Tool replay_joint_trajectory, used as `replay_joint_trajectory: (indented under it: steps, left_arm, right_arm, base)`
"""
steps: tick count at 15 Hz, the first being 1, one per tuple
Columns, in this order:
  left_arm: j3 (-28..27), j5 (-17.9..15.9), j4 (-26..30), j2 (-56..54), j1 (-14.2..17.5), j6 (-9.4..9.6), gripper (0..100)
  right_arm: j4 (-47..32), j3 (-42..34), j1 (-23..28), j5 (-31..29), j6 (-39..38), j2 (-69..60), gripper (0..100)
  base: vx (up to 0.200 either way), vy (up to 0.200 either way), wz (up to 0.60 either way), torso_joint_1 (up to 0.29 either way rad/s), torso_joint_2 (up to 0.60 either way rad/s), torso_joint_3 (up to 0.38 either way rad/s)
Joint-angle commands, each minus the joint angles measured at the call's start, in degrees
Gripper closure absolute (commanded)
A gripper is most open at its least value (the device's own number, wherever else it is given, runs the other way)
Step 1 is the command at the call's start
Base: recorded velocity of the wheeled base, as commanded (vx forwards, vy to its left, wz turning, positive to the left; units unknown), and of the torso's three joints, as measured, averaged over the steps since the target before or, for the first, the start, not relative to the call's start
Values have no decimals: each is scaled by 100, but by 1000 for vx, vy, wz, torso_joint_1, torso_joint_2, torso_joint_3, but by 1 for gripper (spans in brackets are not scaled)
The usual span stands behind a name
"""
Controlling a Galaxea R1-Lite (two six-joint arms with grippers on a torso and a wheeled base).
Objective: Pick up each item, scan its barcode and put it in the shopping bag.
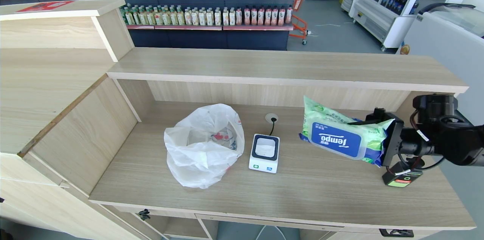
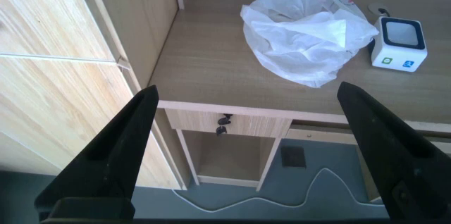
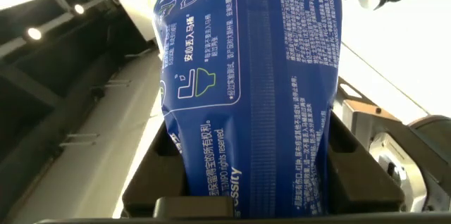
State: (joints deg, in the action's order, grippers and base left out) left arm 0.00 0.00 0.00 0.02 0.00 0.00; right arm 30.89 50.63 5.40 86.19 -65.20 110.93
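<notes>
- Bench: pale wood-grain top, recessed below a raised back ledge of the same wood, with a taller wood side unit on the robot's left.
- Shopping bag: white thin plastic, stands crumpled on the bench with its mouth open upward, left of centre.
- Scanner: small white box with a dark-framed window on top, just beside the bag on its right. A black cable runs back from it to a round grommet in the bench.
- Wipes pack: green soft pack with a blue label, held off the bench right of the scanner, well apart from the bag, lying tilted with the label toward the head camera.
- Right hand: clenched on the pack's right end, one finger on each side; the right wrist view shows the blue printed side between the fingers.
- Left hand: released, fingers wide apart with nothing between them, off the bench's front-left corner over the grey floor.
- Key in a lock on the bench's front panel.
- Room: store shelves of bottled drinks behind the ledge, glass-door cooler and chest freezer at the far right.
</notes>
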Motion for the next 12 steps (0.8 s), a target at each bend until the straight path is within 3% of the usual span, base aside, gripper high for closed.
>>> replay_joint_trajectory:
  steps: [1,5,7,8,9,10,11,12]
  left_arm:
    - [0,0,0,-2,0,0,0]
    - [0,0,0,-2,0,0,0]
    - [0,0,-9,-2,0,0,0]
    - [0,0,-9,-2,0,0,0]
    - [0,0,-9,-2,0,0,0]
    - [0,0,0,-2,0,0,0]
    - [0,0,0,-2,0,0,0]
    - [0,0,0,-2,0,0,0]
  right_arm:
    - [-13,9,-4,-5,51,-643,100]
    - [-13,0,-48,-14,402,-1267,100]
    - [-171,-79,-364,-331,2187,-1891,100]
    - [-259,-79,-443,-603,2529,-1979,100]
    - [-567,-88,-769,-1719,3531,-2216,100]
    - [-716,-79,-900,-2238,3821,-2260,100]
    - [-883,-35,-1270,-3372,4357,-2348,100]
    - [-901,0,-1498,-3899,4560,-2401,100]
  base:
    - [0,0,0,0,0,0]
    - [0,0,0,0,0,0]
    - [0,0,0,0,0,0]
    - [0,0,0,0,0,0]
    - [0,0,0,0,0,0]
    - [0,0,0,0,0,0]
    - [0,0,0,0,0,0]
    - [0,0,0,0,0,0]
